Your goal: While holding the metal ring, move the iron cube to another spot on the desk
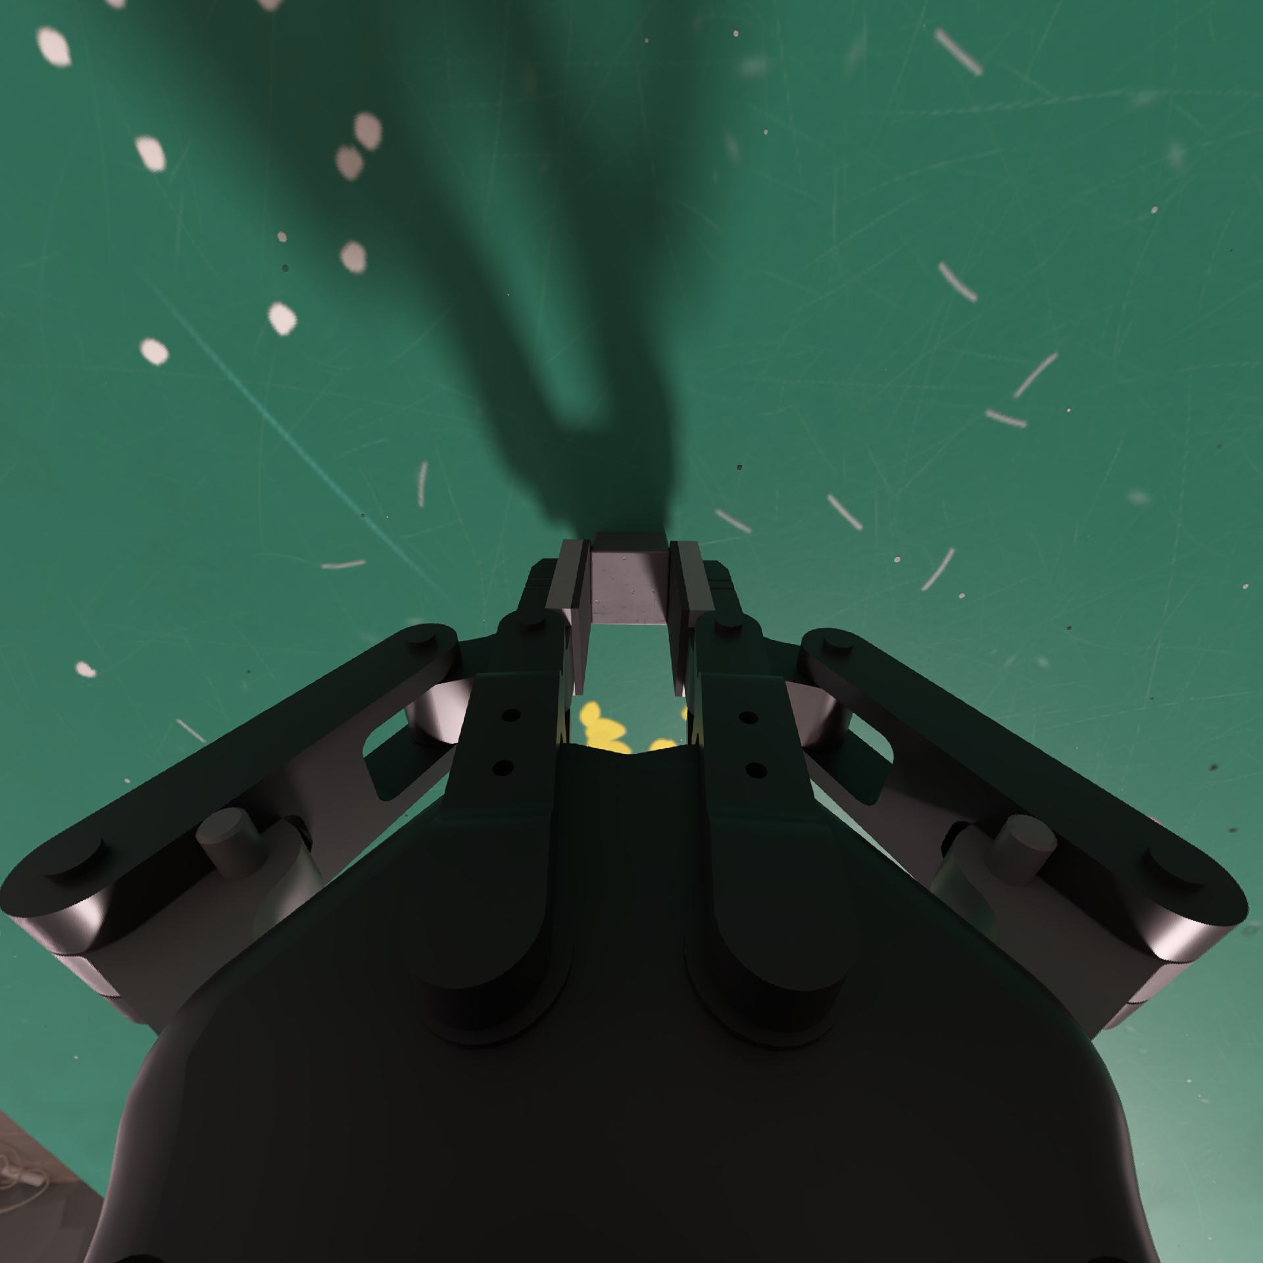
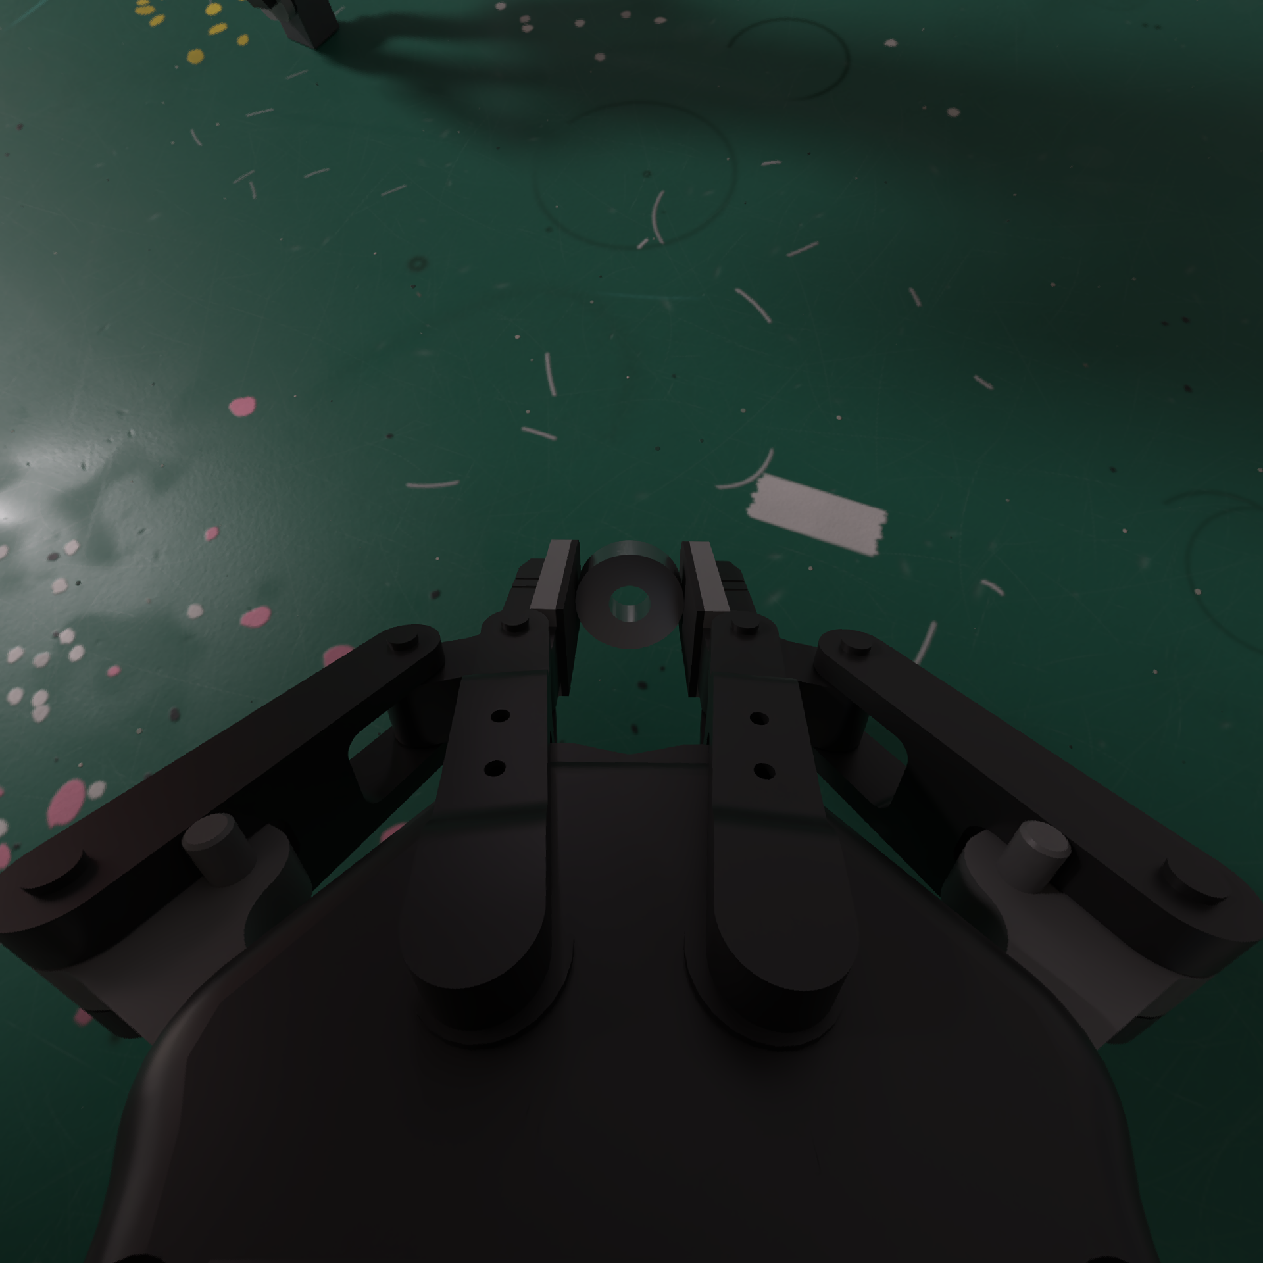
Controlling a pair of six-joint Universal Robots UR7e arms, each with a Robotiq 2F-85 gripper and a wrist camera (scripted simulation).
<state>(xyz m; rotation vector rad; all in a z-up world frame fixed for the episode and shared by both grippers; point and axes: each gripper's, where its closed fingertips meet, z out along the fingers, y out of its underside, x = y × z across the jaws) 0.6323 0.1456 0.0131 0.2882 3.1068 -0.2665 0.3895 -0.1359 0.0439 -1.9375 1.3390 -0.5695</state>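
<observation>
In the left wrist view my left gripper (image 1: pixel 629 581) is shut on a small grey iron cube (image 1: pixel 629 589), held between the pads at the fingertips, close over the green desk (image 1: pixel 888 342); its shadow falls just beyond the cube. In the right wrist view my right gripper (image 2: pixel 629 594) is shut on a dark metal ring (image 2: pixel 629 601), which faces the camera with its hole showing, held above the green desk (image 2: pixel 410 307). The left gripper with the cube also shows far off at the top left of the right wrist view (image 2: pixel 304 20).
The desk is a scratched green mat with white, pink and yellow paint spots. A strip of white tape (image 2: pixel 817 514) lies on it just right of the right gripper. The desk's edge and a brown floor (image 1: pixel 34 1175) show at the lower left of the left wrist view.
</observation>
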